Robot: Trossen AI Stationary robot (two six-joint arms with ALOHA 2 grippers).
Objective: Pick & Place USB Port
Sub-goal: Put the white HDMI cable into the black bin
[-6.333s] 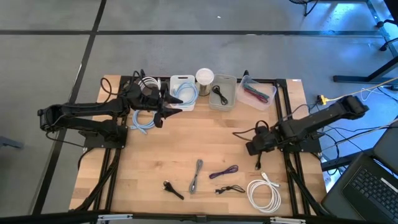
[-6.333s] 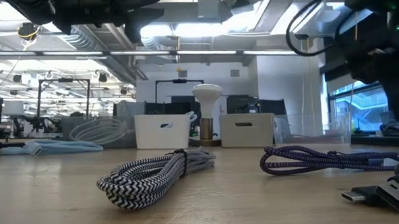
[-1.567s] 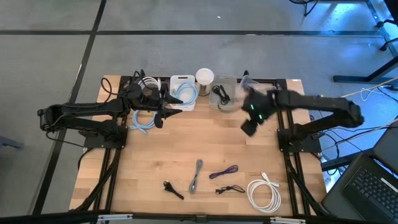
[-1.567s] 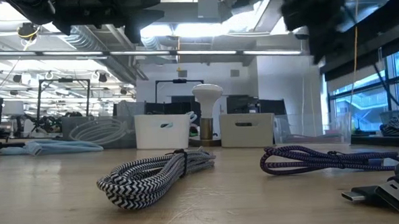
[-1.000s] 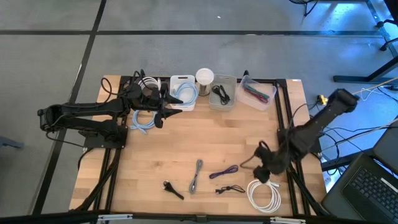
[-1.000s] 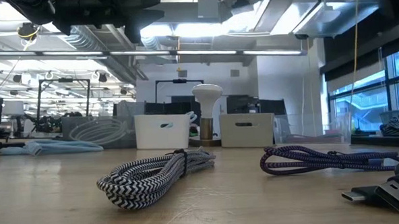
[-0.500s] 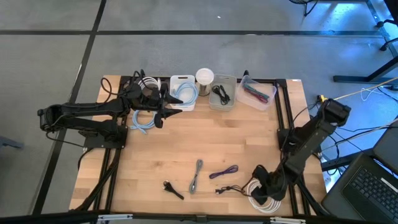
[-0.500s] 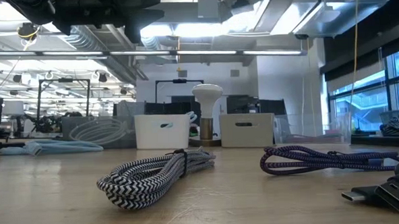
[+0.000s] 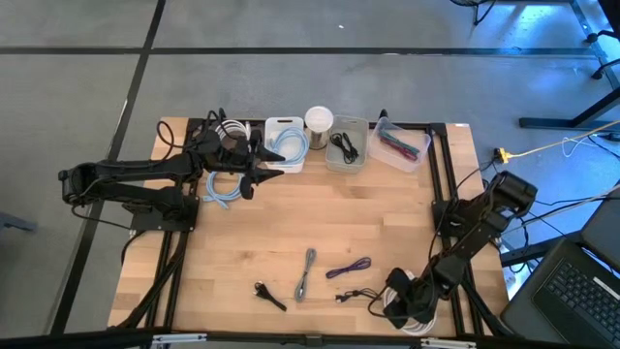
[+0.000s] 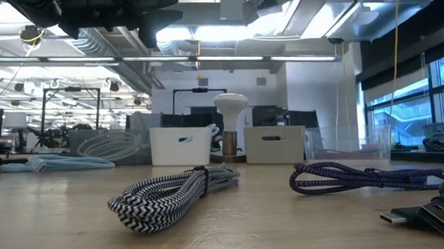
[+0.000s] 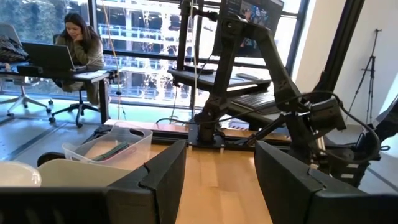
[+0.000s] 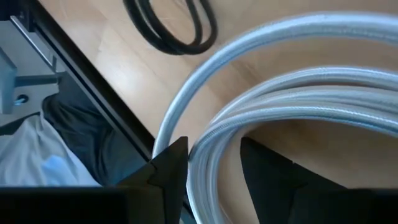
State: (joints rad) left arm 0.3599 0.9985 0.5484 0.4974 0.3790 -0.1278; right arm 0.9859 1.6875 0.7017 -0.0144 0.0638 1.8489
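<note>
My right gripper point(image 9: 403, 302) is lowered over the white coiled cable point(image 12: 292, 93) at the near right corner of the table point(image 9: 320, 228), fingers point(image 12: 168, 168) spread, with strands of the coil running between them and nothing pinched. A black cable loop point(image 12: 177, 28) lies just beside the white coil, and a purple cable point(image 9: 349, 268) and a striped braided cable point(image 9: 306, 273) lie near mid-table. My left gripper point(image 9: 260, 167) waits with its fingers apart at the far edge, near the white bin point(image 9: 285, 145).
</note>
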